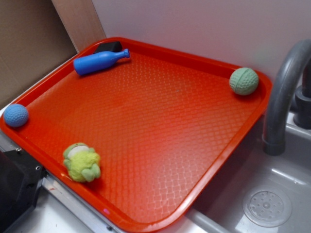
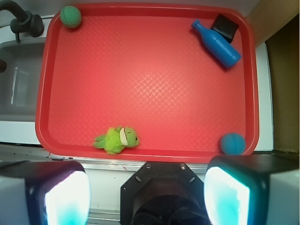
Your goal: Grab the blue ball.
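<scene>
The jaws are two big black blocks with shiny pads that glow white and blue-green. Between them sits a black body with angled corners. Two small round screws sit near its top edge.

Blue ball on the red tray
Small, dimpled, medium blue; it rests in a tray corner against the rim.

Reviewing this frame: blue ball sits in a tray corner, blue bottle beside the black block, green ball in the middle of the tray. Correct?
Not quite. The green ball sits in a corner of the red tray, not the middle, as the exterior view shows. The blue ball, blue bottle and black block are as stated.
</scene>
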### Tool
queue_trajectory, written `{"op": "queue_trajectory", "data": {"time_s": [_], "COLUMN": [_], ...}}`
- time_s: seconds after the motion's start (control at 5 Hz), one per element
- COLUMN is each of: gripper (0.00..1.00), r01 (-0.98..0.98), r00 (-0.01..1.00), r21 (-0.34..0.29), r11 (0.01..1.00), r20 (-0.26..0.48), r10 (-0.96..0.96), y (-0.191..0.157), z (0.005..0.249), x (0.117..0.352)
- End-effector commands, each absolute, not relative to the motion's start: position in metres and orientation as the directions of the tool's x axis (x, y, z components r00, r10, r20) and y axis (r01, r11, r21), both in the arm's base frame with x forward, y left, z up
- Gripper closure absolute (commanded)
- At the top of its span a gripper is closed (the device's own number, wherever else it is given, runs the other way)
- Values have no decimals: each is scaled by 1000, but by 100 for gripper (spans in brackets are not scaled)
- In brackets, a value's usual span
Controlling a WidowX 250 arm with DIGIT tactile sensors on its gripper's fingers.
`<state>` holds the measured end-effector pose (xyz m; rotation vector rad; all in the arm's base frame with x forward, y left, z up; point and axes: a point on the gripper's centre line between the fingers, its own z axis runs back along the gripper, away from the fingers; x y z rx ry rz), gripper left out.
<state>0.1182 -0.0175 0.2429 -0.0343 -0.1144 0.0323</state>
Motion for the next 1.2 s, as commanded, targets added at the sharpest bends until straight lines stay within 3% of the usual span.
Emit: {"op": "queue_trajectory", "data": {"time_s": [0.0, 0.2, 0.4, 0.6, 0.8, 1.0], "gripper": [0, 0, 0, 0, 0, 0], "r01": [-30, -8, 105, 50, 0, -63], "r00": [993, 993, 991, 997, 1000, 994], "r21": [-36, 94, 140, 244, 227, 225], "r11": [999, 996, 985, 969, 974, 972], "r20": [114, 122, 71, 48, -10, -77], "r10": [34, -4, -116, -63, 3, 82], "y": [-17, 17, 41, 82, 109, 114], "z": [243, 195, 165, 129, 100, 74], "x": [118, 140, 148, 151, 133, 117]}}
